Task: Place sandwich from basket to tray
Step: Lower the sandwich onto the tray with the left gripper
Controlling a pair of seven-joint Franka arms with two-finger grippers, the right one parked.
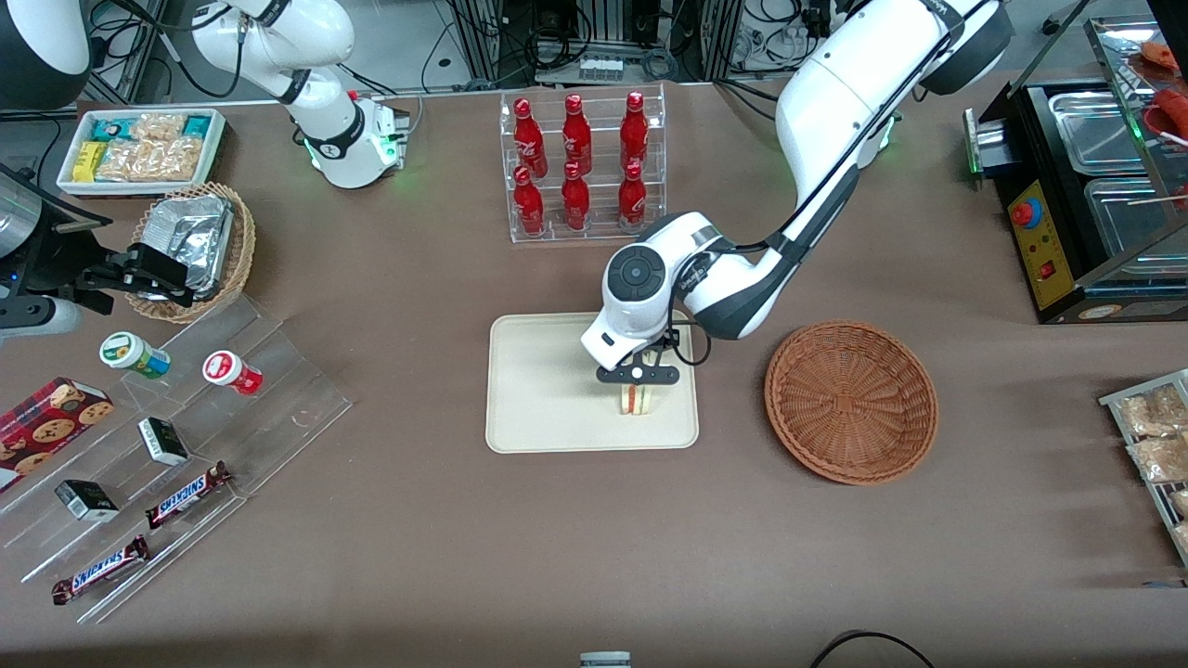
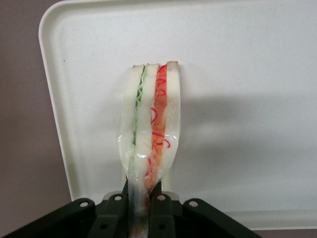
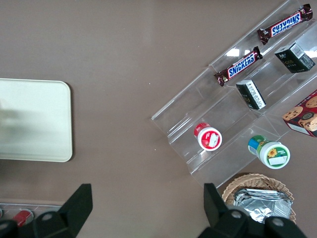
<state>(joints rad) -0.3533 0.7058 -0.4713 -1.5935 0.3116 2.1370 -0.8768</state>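
The sandwich [image 1: 635,398] is over the tray [image 1: 538,390], pinched upright in the left gripper [image 1: 637,375], basket [image 1: 851,401] empty beside it, so set-down looks underway: release next.

Glossy film wraps the sandwich [image 2: 151,124]; matt smooth tray [image 2: 247,74]; black claw [image 1: 638,375].
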